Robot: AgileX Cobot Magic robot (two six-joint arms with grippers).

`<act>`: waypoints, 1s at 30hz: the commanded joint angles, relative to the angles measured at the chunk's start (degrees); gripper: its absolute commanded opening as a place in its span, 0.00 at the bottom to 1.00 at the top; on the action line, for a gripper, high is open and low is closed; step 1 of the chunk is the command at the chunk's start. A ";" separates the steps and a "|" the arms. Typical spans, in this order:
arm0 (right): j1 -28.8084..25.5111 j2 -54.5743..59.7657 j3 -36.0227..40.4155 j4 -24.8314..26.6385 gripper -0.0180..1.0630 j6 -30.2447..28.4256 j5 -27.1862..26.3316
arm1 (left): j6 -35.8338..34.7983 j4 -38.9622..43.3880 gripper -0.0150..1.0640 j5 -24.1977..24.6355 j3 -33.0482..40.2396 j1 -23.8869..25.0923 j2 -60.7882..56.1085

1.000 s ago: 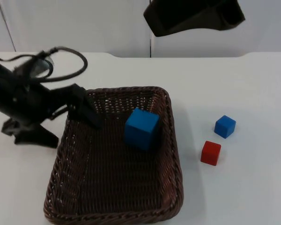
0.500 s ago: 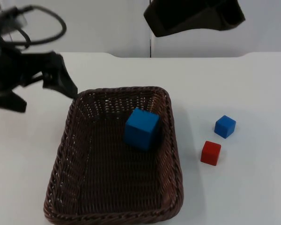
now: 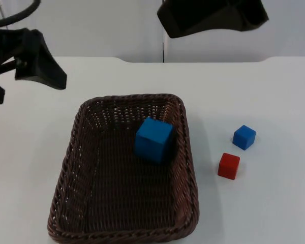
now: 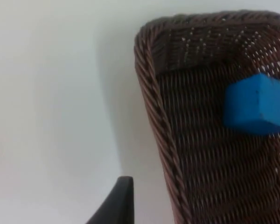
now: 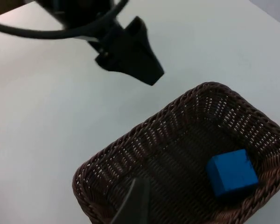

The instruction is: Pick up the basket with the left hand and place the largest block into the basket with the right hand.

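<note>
A brown wicker basket (image 3: 74,152) rests on the white table, with the large blue block (image 3: 153,139) inside it near the back right wall. My left gripper (image 3: 28,91) hovers open above the table, behind and left of the basket, holding nothing. One of its fingers (image 5: 130,53) appears in the right wrist view, well apart from the basket rim (image 5: 130,140). The left wrist view looks onto the basket's rim (image 4: 149,93) and the large blue block (image 4: 256,105). My right gripper (image 3: 212,18) waits high above the table's back edge.
A small blue block (image 3: 244,137) and a small red block (image 3: 229,165) lie on the table right of the basket. Open white table stretches left of the basket and to the far right.
My left gripper has pulled up and away to the back left. The basket, the blocks and the right arm have stayed put.
</note>
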 commanded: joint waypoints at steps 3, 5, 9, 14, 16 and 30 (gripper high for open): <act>0.28 -2.04 3.58 0.26 0.76 0.60 -3.59 | -0.23 0.82 0.99 1.03 2.37 -0.05 -5.90; 0.28 -4.15 6.65 0.26 0.76 1.48 -5.66 | -0.23 0.71 0.99 2.28 2.49 -0.05 -8.70; 0.28 -7.55 10.99 0.26 0.76 1.69 -7.19 | -0.49 0.81 0.99 3.47 2.49 -0.05 -12.86; 0.28 -12.34 16.44 0.03 0.76 2.63 -7.91 | -0.49 0.92 0.99 5.14 2.49 -0.05 -18.45; 0.28 -14.69 18.70 0.03 0.76 2.76 -8.03 | -0.49 1.24 0.99 5.83 2.49 -0.05 -21.64; 0.28 -29.86 27.75 0.03 0.76 2.76 -7.81 | -6.14 11.04 0.99 11.39 2.49 -0.05 -43.04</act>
